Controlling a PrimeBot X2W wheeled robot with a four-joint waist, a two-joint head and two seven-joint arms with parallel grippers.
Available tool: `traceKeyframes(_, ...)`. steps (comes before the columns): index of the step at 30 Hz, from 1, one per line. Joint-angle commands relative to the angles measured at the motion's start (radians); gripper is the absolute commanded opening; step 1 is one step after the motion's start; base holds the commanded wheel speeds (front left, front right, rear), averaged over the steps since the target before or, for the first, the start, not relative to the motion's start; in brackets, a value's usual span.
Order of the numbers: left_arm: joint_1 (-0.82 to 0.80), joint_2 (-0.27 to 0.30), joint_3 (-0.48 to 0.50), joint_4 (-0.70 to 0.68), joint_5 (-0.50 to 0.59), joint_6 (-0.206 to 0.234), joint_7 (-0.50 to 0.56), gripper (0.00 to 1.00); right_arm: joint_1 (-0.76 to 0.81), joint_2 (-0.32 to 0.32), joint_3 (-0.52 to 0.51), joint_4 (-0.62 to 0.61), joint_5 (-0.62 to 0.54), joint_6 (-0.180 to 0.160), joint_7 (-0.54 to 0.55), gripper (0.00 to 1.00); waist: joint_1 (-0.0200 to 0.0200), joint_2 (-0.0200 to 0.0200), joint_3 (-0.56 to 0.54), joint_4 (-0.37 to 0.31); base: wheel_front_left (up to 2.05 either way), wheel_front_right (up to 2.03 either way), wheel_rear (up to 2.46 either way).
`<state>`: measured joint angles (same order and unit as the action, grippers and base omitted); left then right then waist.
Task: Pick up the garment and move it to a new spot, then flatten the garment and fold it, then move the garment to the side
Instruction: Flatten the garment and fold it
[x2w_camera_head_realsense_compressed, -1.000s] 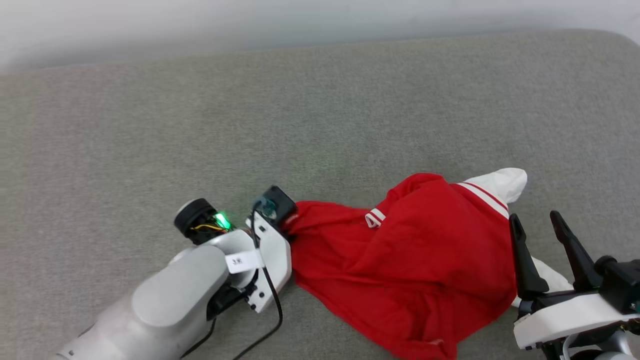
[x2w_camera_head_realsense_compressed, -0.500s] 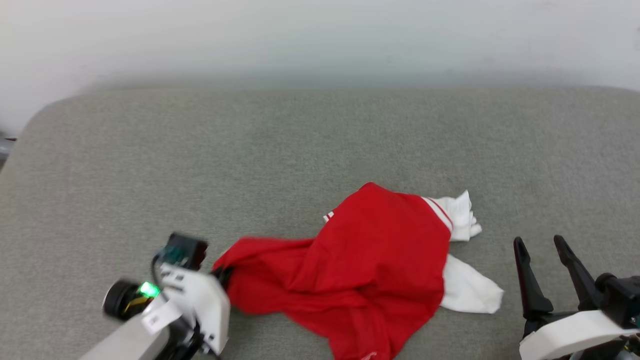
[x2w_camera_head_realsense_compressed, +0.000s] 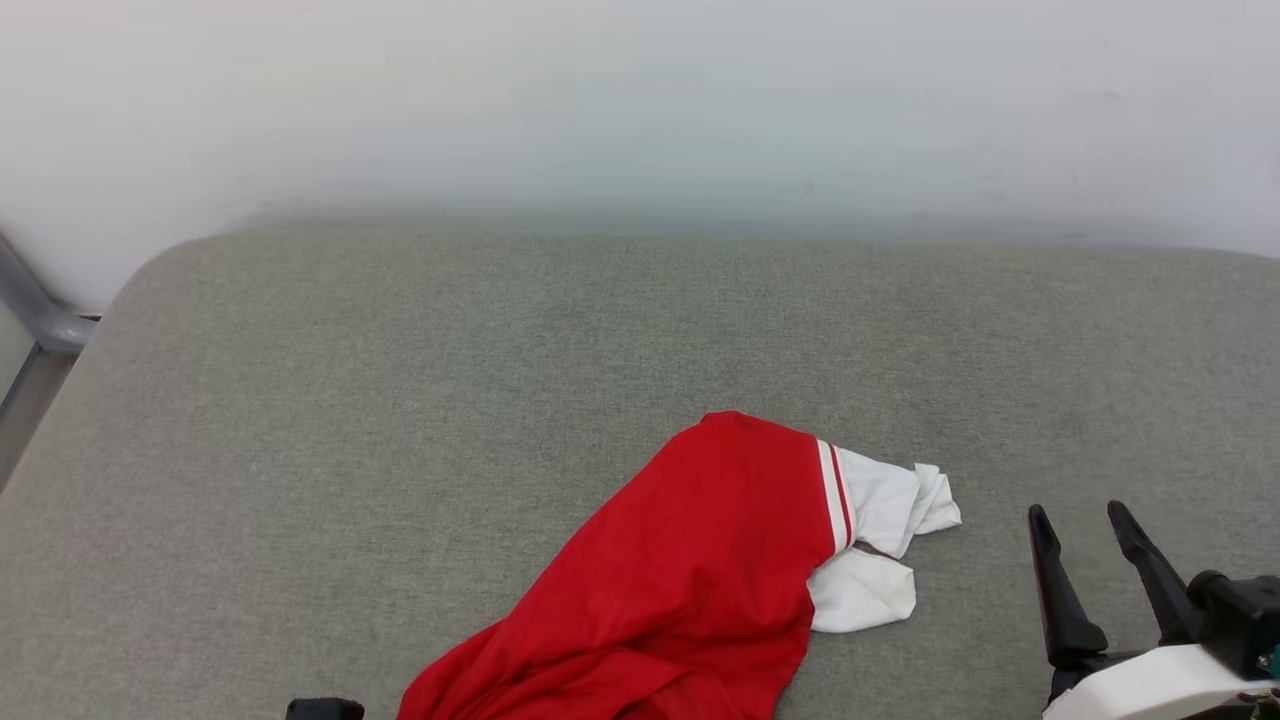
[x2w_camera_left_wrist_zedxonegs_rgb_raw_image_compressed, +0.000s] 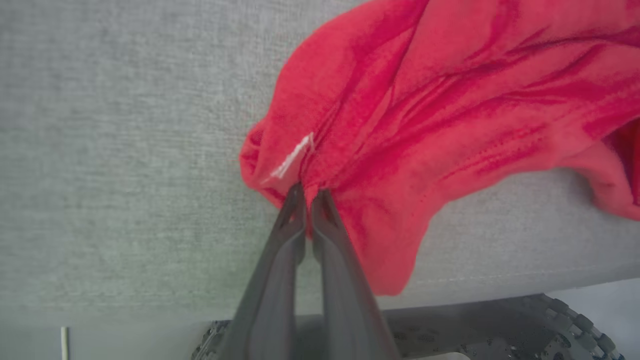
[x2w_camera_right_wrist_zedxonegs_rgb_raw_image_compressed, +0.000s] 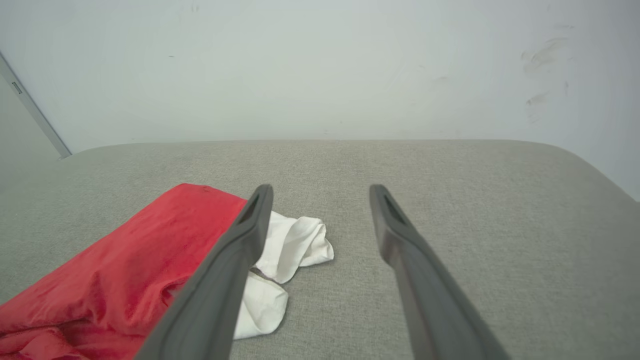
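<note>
On the grey cushion's (x2w_camera_head_realsense_compressed: 300, 400) near half, the red jersey T-shirt (x2w_camera_head_realsense_compressed: 690, 570) stretches from 7 to 2 o'clock, its 7 o'clock end pinched by the left gripper (x2w_camera_left_wrist_zedxonegs_rgb_raw_image_compressed: 310, 191), with the spread, empty right gripper (x2w_camera_head_realsense_compressed: 1079, 510) at 3 o'clock of its white sleeves (x2w_camera_head_realsense_compressed: 880, 495).

One garment (x2w_camera_head_realsense_compressed: 680, 580), two end effectors (x2w_camera_left_wrist_zedxonegs_rgb_raw_image_compressed: 309, 192) (x2w_camera_head_realsense_compressed: 1080, 512), one grey cushion (x2w_camera_head_realsense_compressed: 400, 400)

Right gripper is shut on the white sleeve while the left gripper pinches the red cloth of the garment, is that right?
No. The right gripper is open and empty, fingers spread, as the right wrist view shows. The left gripper does pinch the red cloth of the garment.
</note>
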<state>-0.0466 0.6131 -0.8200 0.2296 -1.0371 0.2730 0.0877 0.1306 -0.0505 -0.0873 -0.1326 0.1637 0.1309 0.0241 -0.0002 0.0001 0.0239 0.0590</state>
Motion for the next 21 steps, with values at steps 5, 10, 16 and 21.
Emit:
traceKeyframes(5, 0.012, -0.061, -0.016, -0.001, 0.019, -0.005, -0.055, 1.0, 0.027, 0.0, -0.008, -0.022, -0.004, 0.0, 0.014, 1.0, 0.0002, -0.0001, -0.025, -0.015, 0.0, 0.0, 0.0)
traceKeyframes(10, -0.049, -0.066, -0.002, -0.02, 0.089, 0.007, -0.143, 1.0, 0.034, 0.001, -0.012, -0.038, -0.011, 0.0, 0.028, 1.0, 0.0002, -0.0001, -0.032, -0.017, 0.0, 0.0, 0.0)
traceKeyframes(16, -0.116, -0.073, 0.015, -0.061, 0.156, 0.018, -0.226, 1.0, 0.034, 0.001, -0.014, -0.053, -0.021, 0.0, 0.043, 1.0, 0.0002, -0.0001, -0.036, -0.019, 0.0, 0.0, 0.0)
traceKeyframes(21, -0.188, -0.089, 0.032, -0.1, 0.213, 0.034, -0.288, 1.0, 0.035, 0.001, -0.014, -0.068, -0.027, 0.0, 0.053, 1.0, 0.0002, -0.0001, -0.036, -0.017, 0.0, 0.0, 0.0)
